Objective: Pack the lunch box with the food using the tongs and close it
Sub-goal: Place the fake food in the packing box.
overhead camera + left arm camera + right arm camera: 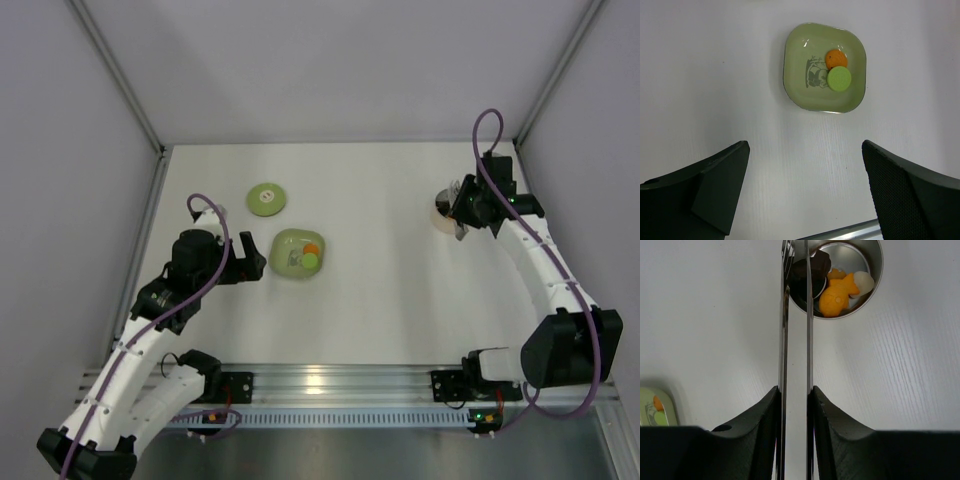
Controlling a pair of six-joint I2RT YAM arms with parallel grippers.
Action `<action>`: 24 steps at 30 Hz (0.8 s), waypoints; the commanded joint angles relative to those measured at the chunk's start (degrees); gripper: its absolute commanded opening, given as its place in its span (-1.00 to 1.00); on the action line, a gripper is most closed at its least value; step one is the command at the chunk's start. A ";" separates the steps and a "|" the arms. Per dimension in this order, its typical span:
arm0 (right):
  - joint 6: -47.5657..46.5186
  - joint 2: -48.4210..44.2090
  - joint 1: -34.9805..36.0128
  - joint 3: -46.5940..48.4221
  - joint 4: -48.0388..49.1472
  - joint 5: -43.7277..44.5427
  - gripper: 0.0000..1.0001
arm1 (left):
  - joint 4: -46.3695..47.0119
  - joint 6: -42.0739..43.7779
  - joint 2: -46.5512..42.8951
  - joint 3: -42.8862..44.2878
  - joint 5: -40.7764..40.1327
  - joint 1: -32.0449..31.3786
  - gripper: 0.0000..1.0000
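Observation:
The lunch box [878, 267], a round silvery tin, stands at the far right of the table [439, 221]. In it lie an orange fish-shaped piece [836, 296], a white piece [863, 282] and a dark brown piece [813, 269]. My right gripper [795, 389] is shut on the tongs [808, 330], whose slim arms reach over the tin's rim with the dark piece at their tips. The light green plate [805, 47] holds an orange round [836, 59] and a green round [839, 79]. My left gripper [805, 147] hovers open just left of the plate, holding nothing. The green lid [267, 198] lies beyond the plate.
Grey enclosure walls close in the table on the left, right and far sides. An aluminium rail [330, 385] runs along the near edge by the arm bases. The plate's corner [655, 410] shows at the lower left of the right wrist view.

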 commanded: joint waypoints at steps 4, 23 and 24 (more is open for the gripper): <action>-0.67 -1.21 -1.11 0.08 3.30 -0.42 -0.38 | 1.29 -0.55 -0.66 0.37 -0.60 -0.24 0.98; 4.69 -6.40 29.27 -1.06 1.54 6.33 -0.35 | 1.29 -0.64 -0.58 0.28 -0.95 -0.32 0.98; 5.13 -5.79 30.78 -0.97 1.72 6.95 -0.34 | 1.29 -0.64 -0.58 0.28 -0.95 -0.32 0.98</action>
